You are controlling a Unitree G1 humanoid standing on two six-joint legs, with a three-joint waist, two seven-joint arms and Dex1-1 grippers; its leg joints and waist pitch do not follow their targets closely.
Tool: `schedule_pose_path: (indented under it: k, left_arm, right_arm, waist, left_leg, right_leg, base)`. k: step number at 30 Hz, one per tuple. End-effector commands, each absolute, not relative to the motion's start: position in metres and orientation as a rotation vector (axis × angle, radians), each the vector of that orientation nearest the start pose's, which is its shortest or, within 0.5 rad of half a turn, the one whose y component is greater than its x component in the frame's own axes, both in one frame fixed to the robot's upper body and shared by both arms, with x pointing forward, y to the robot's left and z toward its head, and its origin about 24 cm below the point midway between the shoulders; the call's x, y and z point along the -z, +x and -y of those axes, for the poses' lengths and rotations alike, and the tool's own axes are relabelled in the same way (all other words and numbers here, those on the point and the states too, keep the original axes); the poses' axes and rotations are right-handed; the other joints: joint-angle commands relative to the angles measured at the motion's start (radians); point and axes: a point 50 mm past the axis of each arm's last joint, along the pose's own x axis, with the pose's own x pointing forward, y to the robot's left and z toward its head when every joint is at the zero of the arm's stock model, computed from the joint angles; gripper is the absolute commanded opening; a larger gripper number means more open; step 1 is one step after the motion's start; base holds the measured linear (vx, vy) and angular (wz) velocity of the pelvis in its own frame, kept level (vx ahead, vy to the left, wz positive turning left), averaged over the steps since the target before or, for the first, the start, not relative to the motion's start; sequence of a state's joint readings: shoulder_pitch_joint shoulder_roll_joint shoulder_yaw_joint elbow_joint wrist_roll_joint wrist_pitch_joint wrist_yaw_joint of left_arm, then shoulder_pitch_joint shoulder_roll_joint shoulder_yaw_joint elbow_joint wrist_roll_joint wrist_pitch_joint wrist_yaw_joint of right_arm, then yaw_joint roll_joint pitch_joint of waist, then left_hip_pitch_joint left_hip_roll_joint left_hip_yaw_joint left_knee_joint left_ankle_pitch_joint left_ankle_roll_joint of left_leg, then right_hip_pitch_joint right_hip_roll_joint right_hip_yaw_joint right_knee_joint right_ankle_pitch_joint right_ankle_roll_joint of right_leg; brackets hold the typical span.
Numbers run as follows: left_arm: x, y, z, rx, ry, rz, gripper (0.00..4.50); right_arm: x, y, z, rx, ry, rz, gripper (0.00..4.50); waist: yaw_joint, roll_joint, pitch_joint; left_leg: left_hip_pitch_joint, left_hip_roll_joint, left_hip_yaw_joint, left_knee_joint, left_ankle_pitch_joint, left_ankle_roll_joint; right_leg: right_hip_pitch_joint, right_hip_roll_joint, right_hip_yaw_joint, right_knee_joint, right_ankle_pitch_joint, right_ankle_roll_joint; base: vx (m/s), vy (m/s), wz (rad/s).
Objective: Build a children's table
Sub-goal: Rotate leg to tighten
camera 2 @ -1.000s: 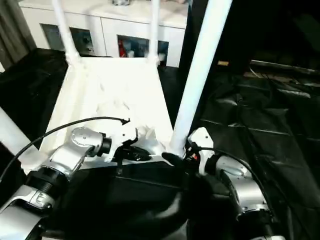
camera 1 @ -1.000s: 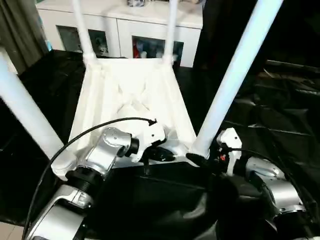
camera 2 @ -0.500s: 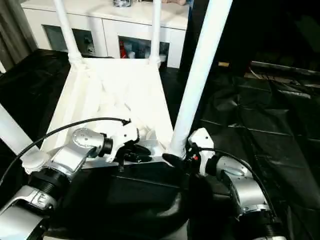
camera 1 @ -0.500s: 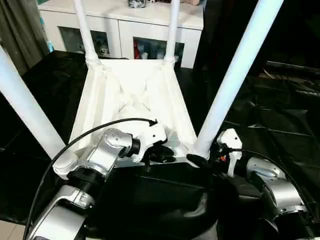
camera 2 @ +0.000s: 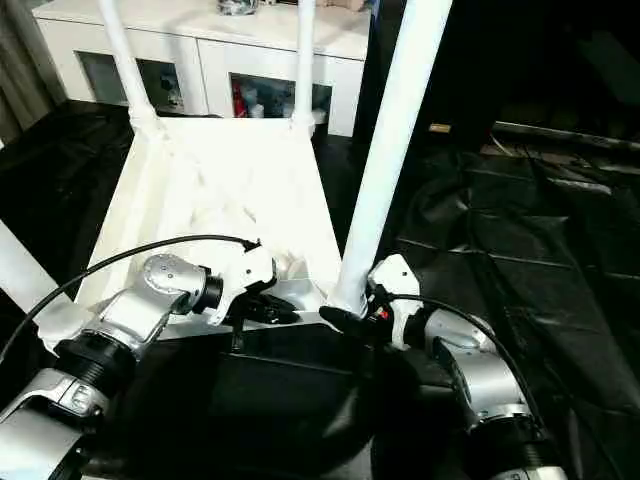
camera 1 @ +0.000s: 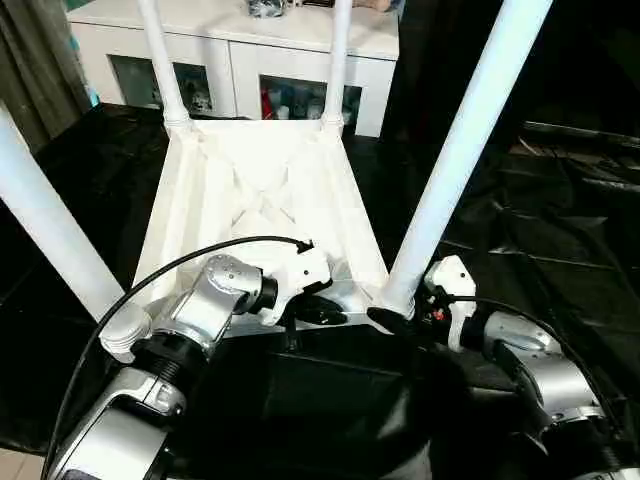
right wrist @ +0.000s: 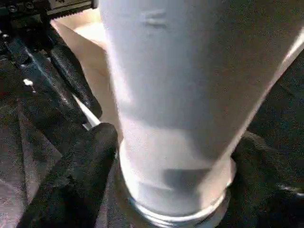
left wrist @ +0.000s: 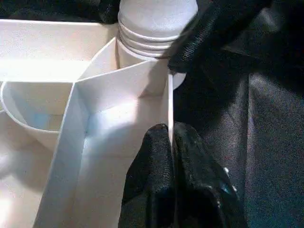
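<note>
Since the earlier frame nothing has shifted: left claw (camera 1: 325, 308) pinches the inverted table's (camera 1: 262, 190) near rim, right claw (right wrist: 168, 164) straddles the near-right leg (camera 1: 455, 165); twist it home squarely.

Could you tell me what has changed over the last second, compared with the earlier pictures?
Very little. The left gripper stays shut on the table top's near rim, and the right gripper still brackets the base of the near right leg at its corner socket. All four legs remain standing up from the upturned top. The small shifts in framing look like camera movement.
</note>
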State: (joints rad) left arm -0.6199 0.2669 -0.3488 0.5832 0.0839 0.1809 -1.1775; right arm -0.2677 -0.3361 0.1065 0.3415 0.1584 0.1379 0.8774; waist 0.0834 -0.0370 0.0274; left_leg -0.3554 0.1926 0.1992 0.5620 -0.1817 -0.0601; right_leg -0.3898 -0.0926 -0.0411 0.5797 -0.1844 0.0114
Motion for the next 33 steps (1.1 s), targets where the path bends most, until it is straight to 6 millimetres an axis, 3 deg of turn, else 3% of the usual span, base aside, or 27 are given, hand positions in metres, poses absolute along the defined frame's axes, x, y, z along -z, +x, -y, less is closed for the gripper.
schedule_pose_path:
  k: [1, 2, 6, 13, 16, 18, 23, 25, 27, 30, 31, 33]
  left_arm:
    - [-0.024, 0.305, -0.098, 1.375, 0.407, -0.604, 0.0]
    - [-0.024, 0.304, -0.098, 1.374, 0.405, -0.606, 0.0]
    - [-0.024, 0.304, -0.098, 1.377, 0.403, -0.609, 0.0]
    - [-0.025, 0.305, -0.099, 1.366, 0.409, -0.604, 0.0]
    - [-0.025, 0.307, -0.098, 1.339, 0.393, -0.597, 0.0]
    - [-0.025, 0.31, -0.093, 1.286, 0.397, -0.579, 0.0]
    - [-0.026, 0.316, -0.065, 1.168, 0.343, -0.56, 0.0]
    - [-0.027, 0.318, -0.043, 1.126, 0.337, -0.541, 0.0]
    - [-0.027, 0.318, -0.038, 1.121, 0.34, -0.537, 0.0]
    - [-0.027, 0.316, -0.022, 1.126, 0.387, -0.52, 0.0]
    - [-0.027, 0.315, -0.021, 1.133, 0.39, -0.518, 0.0]
    - [-0.027, 0.315, -0.022, 1.141, 0.387, -0.518, 0.0]
  right_arm:
    - [-0.026, 0.28, 0.152, -0.967, -0.098, -0.299, 3.19]
    - [-0.025, 0.28, 0.151, -0.969, -0.097, -0.3, 2.96]
    - [-0.025, 0.28, 0.152, -0.969, -0.099, -0.303, 2.78]
    - [-0.023, 0.282, 0.152, -0.944, -0.1, -0.302, 2.75]
    - [-0.022, 0.284, 0.151, -0.904, -0.079, -0.294, 2.74]
    - [-0.018, 0.288, 0.151, -0.802, -0.077, -0.284, 2.74]
    - [-0.008, 0.301, 0.144, -0.507, -0.025, -0.285, 2.74]
    - [-0.005, 0.304, 0.127, -0.412, 0.047, -0.303, 2.74]
    - [-0.005, 0.304, 0.121, -0.405, 0.06, -0.307, 2.74]
    - [-0.005, 0.303, 0.097, -0.484, 0.001, -0.3, 2.74]
    - [-0.006, 0.303, 0.095, -0.494, -0.003, -0.293, 2.74]
    - [-0.007, 0.304, 0.097, -0.494, 0.049, -0.282, 2.74]
  waist:
    - [-0.001, -0.003, -0.044]
    - [0.0, -0.002, -0.044]
    - [-0.001, -0.003, -0.043]
    - [-0.001, -0.003, -0.043]
    - [-0.002, -0.002, -0.041]
    - [-0.007, -0.004, -0.037]
    - [-0.025, -0.003, -0.032]
    - [-0.028, -0.004, -0.032]
    - [-0.028, -0.006, -0.032]
    - [-0.026, -0.002, -0.033]
    - [-0.027, -0.004, -0.033]
    - [-0.026, 0.002, -0.033]
  left_leg:
    - [0.009, 0.039, -0.014, -0.061, -0.216, 0.044]
    - [0.009, 0.039, -0.015, -0.061, -0.215, 0.044]
    - [0.01, 0.04, -0.015, -0.063, -0.229, 0.038]
    - [0.009, 0.039, -0.015, -0.063, -0.225, 0.039]
    - [0.009, 0.039, -0.016, -0.066, -0.245, 0.033]
    - [0.011, 0.039, -0.017, -0.07, -0.289, 0.016]
    - [0.015, 0.037, -0.025, -0.076, -0.371, -0.023]
    - [0.016, 0.035, -0.028, -0.077, -0.393, -0.025]
    - [0.018, 0.034, -0.029, -0.076, -0.399, -0.02]
    - [0.015, 0.033, -0.027, -0.076, -0.388, -0.011]
    - [0.012, 0.033, -0.027, -0.077, -0.383, -0.009]
    - [0.013, 0.033, -0.027, -0.077, -0.386, -0.006]
  right_leg:
    - [0.036, -0.048, 0.031, -0.055, -0.154, -0.229]
    - [0.037, -0.048, 0.031, -0.054, -0.153, -0.228]
    - [0.036, -0.048, 0.03, -0.056, -0.17, -0.227]
    - [0.036, -0.048, 0.031, -0.056, -0.166, -0.225]
    - [0.035, -0.049, 0.03, -0.06, -0.2, -0.219]
    - [0.029, -0.051, 0.031, -0.068, -0.275, -0.204]
    - [0.019, -0.051, 0.029, -0.084, -0.434, -0.156]
    - [0.015, -0.05, 0.028, -0.092, -0.469, -0.132]
    - [0.013, -0.05, 0.028, -0.095, -0.472, -0.126]
    - [0.013, -0.049, 0.03, -0.095, -0.45, -0.119]
    - [0.015, -0.049, 0.029, -0.095, -0.44, -0.117]
    - [0.014, -0.05, 0.03, -0.095, -0.432, -0.12]
  base:
    - [0.0, 0.0, 0.0]
    - [0.0, 0.0, 0.0]
    - [0.0, 0.0, 0.0]
    - [0.0, 0.0, 0.0]
    - [0.0, 0.0, 0.0]
    - [0.0, 0.0, 0.0]
    - [0.0, 0.0, 0.0]
    - [0.0, 0.0, 0.0]
    - [0.0, 0.0, 0.0]
    - [0.0, 0.0, 0.0]
    - [0.0, 0.0, 0.0]
    - [0.0, 0.0, 0.0]
